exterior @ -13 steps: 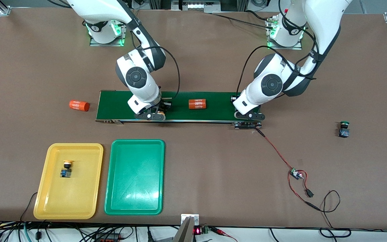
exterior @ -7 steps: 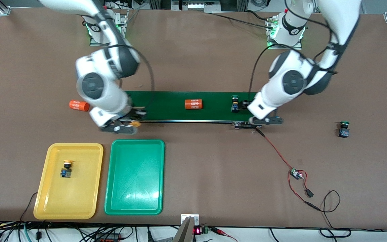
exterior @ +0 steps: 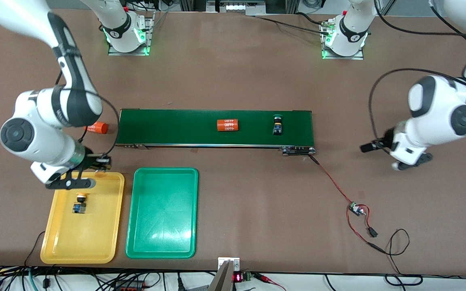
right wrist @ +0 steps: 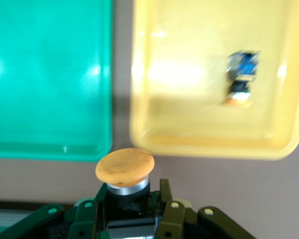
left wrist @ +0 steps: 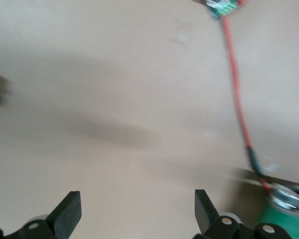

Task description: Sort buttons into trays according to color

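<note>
My right gripper [exterior: 90, 177] hangs over the yellow tray's [exterior: 55, 242] edge that lies farthest from the front camera. It is shut on a yellow-capped button [right wrist: 124, 167], gripped by its dark body. A second yellow button [exterior: 80, 203] lies in that tray. Beside it, the green tray [exterior: 162, 242] holds nothing. A green-capped button [exterior: 277, 124] lies on the conveyor belt [exterior: 168, 129]. My left gripper [left wrist: 137, 214] is open over bare table past the belt's end, toward the left arm's end of the table.
An orange cylinder [exterior: 227, 125] lies on the belt. Another orange cylinder [exterior: 97, 128] lies off the belt's end, half hidden by my right arm. A red wire with a small circuit board [exterior: 356, 209] trails from the belt's other end toward the front camera.
My right arm carried the yellow button from the belt to over the yellow tray. My left gripper opened, left the green button on the belt and swung out past the belt's end, covering a green button there.
</note>
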`<state>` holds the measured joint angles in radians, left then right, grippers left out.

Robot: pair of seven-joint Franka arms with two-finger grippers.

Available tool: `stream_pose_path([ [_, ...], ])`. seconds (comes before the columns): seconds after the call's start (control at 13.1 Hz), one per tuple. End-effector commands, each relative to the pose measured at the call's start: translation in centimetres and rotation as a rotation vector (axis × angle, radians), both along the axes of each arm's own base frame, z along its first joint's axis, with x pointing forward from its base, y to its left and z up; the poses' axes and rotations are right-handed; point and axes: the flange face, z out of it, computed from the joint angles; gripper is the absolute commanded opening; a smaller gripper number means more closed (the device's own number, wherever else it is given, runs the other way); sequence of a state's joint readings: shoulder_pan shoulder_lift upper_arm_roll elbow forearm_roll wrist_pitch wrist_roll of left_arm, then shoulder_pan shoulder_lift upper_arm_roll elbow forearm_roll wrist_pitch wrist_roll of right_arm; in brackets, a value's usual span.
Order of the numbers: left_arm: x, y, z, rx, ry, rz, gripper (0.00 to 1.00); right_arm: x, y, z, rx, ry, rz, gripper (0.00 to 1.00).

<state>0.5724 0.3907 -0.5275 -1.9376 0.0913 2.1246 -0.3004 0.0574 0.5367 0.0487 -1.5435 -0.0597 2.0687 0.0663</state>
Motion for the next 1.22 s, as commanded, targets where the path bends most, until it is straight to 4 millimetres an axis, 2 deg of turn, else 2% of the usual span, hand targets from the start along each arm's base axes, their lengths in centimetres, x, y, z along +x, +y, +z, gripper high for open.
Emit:
stream_pose_path([
  [0.0, 1.7, 5.3, -1.3, -0.035, -0.028, -0.127, 1.00, 2.5, -1.9, -3.5, -0.002, -0.057, 0.043, 0.00],
  [0.23, 1.2, 11.8, -4.2, -0.087, -0.044, -0.287, 1.00, 3.7, -4.3, -8.7, -0.056, -0.121, 0.069, 0.00],
  [0.3, 0.9, 12.9, -5.1, -0.111, -0.047, -0.349, 1.00, 4.0, -5.8, -10.1, -0.062, -0.144, 0.058, 0.00],
  [0.46, 0.7, 15.2, -6.2, -0.077, -0.090, -0.447, 1.00, 4.3, -6.4, -12.2, -0.065, -0.168, 0.055, 0.00],
  [0.61, 0.6, 16.1, -6.9, -0.001, -0.073, -0.521, 1.00, 4.3, -7.2, -14.9, -0.069, -0.189, 0.047, 0.00],
  [0.76, 0.6, 16.6, -7.0, 0.047, -0.059, -0.568, 1.00, 4.3, -7.3, -15.4, -0.064, -0.201, 0.047, 0.04],
  [0.84, 0.8, 16.7, -6.9, 0.074, -0.065, -0.595, 1.00, 4.3, -7.3, -15.3, -0.066, -0.202, 0.049, 0.33],
  [0.91, 0.7, 16.9, -7.3, 0.082, -0.063, -0.605, 1.00, 4.2, -8.4, -15.6, -0.067, -0.198, 0.039, 0.61],
  [0.99, 0.2, 17.8, -8.4, 0.069, -0.052, -0.592, 1.00, 4.2, -8.2, -15.6, -0.063, -0.200, 0.039, 0.88],
  [1.07, -0.2, 18.2, -9.7, 0.056, -0.050, -0.589, 1.00, 4.1, -7.9, -15.5, -0.061, -0.199, 0.042, 1.00],
  [1.14, -0.5, 18.5, -10.5, 0.051, -0.066, -0.590, 1.00, 4.1, -7.8, -15.6, -0.059, -0.197, 0.042, 1.00],
])
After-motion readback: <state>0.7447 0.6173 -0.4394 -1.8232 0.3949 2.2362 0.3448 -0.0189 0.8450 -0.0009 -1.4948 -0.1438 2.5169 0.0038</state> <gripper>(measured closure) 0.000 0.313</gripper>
